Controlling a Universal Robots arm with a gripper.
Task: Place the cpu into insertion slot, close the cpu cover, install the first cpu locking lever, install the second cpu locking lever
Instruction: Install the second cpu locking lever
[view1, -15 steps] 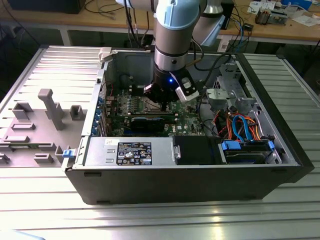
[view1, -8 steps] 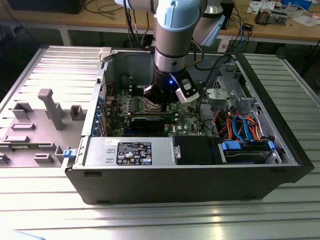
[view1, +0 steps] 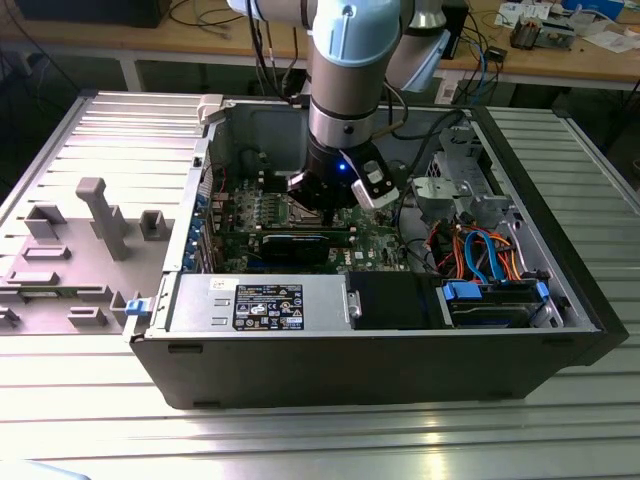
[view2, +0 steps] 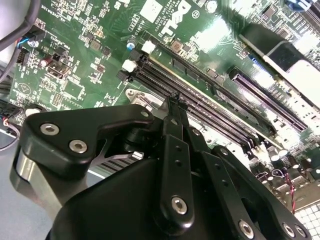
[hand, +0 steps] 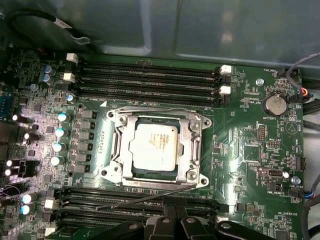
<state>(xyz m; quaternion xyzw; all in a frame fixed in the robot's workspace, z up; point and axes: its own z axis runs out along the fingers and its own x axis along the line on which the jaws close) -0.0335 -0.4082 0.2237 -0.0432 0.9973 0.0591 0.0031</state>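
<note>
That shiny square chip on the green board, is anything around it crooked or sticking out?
The cpu sits flat and square under the cpu cover. One thin wire lever beside the socket lies slanted across the memory slots, not tucked along the frame.

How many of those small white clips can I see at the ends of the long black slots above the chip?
4: two at one end of the memory slots, at and; two at the other, at and. More may be hidden.

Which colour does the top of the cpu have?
Dull silver-grey; the cpu shows best in the first wrist view.
</note>
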